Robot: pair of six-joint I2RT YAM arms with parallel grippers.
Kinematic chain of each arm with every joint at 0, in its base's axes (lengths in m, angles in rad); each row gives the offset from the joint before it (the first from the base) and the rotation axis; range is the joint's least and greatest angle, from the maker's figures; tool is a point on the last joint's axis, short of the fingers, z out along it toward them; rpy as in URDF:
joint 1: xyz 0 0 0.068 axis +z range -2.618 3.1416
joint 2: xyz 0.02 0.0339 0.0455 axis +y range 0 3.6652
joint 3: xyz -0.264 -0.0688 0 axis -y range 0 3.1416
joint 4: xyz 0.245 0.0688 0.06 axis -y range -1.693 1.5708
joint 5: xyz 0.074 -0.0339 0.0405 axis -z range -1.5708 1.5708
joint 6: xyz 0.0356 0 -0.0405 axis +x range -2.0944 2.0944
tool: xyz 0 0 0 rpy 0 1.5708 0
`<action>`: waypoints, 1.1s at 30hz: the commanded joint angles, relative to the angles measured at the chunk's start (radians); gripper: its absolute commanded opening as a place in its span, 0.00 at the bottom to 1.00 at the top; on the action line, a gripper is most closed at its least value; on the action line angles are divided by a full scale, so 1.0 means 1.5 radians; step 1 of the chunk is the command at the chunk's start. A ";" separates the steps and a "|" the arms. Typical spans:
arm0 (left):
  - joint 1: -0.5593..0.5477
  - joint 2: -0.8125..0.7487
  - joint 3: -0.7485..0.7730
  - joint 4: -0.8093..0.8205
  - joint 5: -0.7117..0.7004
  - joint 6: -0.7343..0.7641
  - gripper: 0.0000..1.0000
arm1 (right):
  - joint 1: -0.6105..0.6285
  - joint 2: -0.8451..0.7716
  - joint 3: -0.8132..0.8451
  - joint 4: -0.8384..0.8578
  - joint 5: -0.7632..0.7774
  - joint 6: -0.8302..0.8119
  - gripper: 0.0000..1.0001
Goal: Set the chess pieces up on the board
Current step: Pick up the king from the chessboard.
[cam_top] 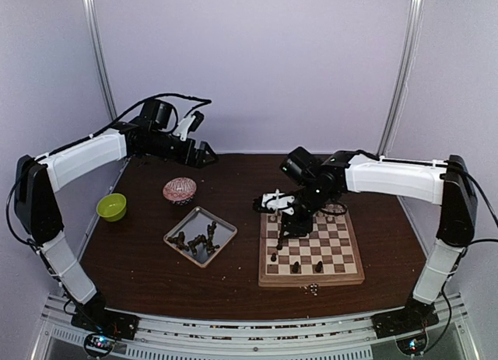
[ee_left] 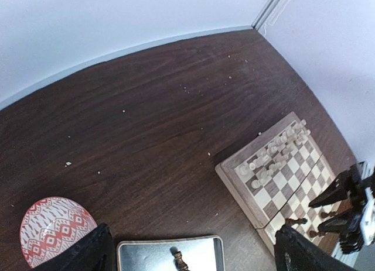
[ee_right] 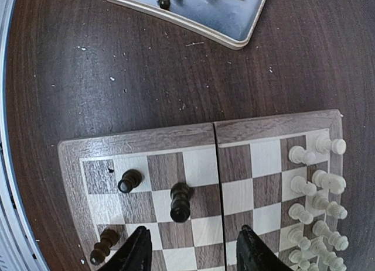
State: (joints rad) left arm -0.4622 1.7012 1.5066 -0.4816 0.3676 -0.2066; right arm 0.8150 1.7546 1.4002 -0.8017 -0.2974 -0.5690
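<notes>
Right wrist view: three dark chess pieces (ee_right: 180,202) on the board (ee_right: 176,139) — cream pieces (ee_right: 302,185) cut off at the edge, uncountable. Both the left gripper (ee_left: 196,252) and right gripper (ee_right: 196,251) gape empty.

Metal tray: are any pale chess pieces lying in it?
No, the top view shows only dark chess pieces lying in the metal tray.

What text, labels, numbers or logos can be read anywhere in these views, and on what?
No readable text in any view.
board: rim bare, no rank or file marks.
red patterned bowl: ornament only, no words.
metal tray: unmarked.
green bowl: unmarked.
white arm covers: no legible logo; any marking is too small to tell.
</notes>
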 commanded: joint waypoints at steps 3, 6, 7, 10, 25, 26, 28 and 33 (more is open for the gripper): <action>0.069 0.006 -0.023 0.193 0.221 -0.160 0.98 | 0.011 0.063 0.051 -0.031 0.032 0.004 0.50; 0.071 -0.019 -0.084 0.305 0.246 -0.212 0.98 | 0.011 0.074 0.045 -0.028 0.033 0.002 0.51; 0.071 -0.029 -0.099 0.333 0.247 -0.227 0.98 | 0.011 0.078 0.045 -0.028 0.031 0.003 0.50; 0.071 -0.041 -0.107 0.351 0.254 -0.238 0.98 | 0.011 0.091 0.048 -0.026 0.025 0.012 0.49; 0.061 -0.003 -0.075 0.370 0.366 -0.294 0.98 | 0.010 0.104 0.057 -0.021 0.004 0.035 0.02; 0.060 0.000 -0.068 0.355 0.366 -0.290 0.98 | 0.009 0.099 0.055 -0.022 0.009 0.035 0.01; 0.058 0.002 -0.062 0.341 0.363 -0.279 0.98 | 0.004 0.081 0.046 -0.024 0.018 0.033 0.00; 0.057 -0.014 -0.012 0.180 0.264 -0.169 0.98 | -0.035 0.016 0.003 -0.036 0.024 0.034 0.00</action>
State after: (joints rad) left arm -0.3717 1.6970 1.4040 -0.0448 0.8726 -0.6052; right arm 0.8108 1.8896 1.4448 -0.8272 -0.2859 -0.5240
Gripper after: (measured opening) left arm 0.977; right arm 0.086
